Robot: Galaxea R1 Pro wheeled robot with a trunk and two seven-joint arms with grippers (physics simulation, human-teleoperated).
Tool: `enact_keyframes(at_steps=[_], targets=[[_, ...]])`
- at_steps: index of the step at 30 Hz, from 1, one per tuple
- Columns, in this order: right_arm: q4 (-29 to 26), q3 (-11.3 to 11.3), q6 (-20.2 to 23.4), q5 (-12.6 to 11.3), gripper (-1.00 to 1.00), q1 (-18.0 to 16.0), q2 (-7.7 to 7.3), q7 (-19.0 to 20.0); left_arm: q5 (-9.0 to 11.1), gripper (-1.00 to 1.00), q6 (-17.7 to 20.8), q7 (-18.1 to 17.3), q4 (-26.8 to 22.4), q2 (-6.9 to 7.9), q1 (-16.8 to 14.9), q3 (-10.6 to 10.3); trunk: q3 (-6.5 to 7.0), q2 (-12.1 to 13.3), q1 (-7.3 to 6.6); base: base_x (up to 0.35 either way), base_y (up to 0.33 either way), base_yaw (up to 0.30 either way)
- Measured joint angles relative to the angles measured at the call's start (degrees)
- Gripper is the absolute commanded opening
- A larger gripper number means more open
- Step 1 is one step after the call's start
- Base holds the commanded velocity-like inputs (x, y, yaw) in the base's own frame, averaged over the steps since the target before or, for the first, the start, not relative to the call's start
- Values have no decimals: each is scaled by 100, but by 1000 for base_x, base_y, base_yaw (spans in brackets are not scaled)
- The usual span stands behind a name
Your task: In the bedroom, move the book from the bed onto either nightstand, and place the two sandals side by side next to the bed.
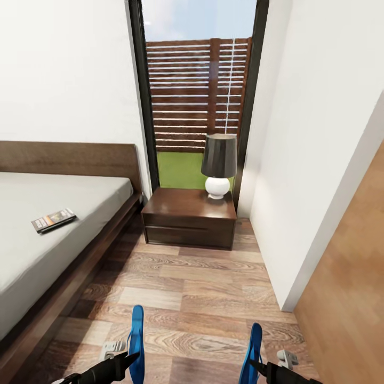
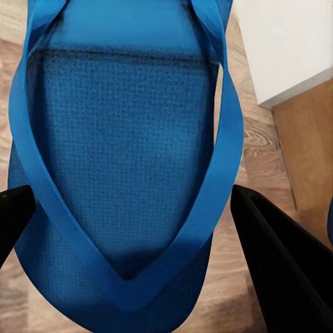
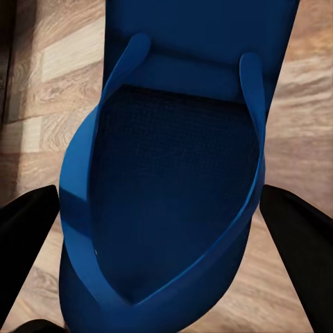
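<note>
The book (image 1: 53, 219) lies flat on the grey mattress of the bed (image 1: 32, 256) at the left. The dark nightstand (image 1: 189, 217) stands past the bed's head end, under the window. My left gripper (image 1: 129, 364) is shut on one blue sandal (image 1: 137, 337), held on edge above the floor. My right gripper (image 1: 257, 368) is shut on the other sandal (image 1: 253, 348), also on edge. In the left wrist view that sandal (image 2: 125, 159) sits between black fingers (image 2: 281, 267). In the right wrist view the second sandal (image 3: 173, 194) fills the space between the fingers (image 3: 295, 243).
A lamp (image 1: 218, 165) with a dark shade and white base stands on the nightstand's right half. A white wall (image 1: 298, 176) closes the right side, leaving a narrow strip of wood floor (image 1: 192, 288) between it and the bed.
</note>
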Motion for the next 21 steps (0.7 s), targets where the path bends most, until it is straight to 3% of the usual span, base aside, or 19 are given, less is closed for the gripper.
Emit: enact_keyframes(at_steps=[5,21], targets=[[0,1,-3,-3,-100,0,2,-3,4,-100,-1,0,0,0,0,0,90,201,-110,0,0,0],[13,-1,-11,-4,-100,1,4,-22,5,-100,-3,0,8,0,1,12,90,202,-110,0,0,0]])
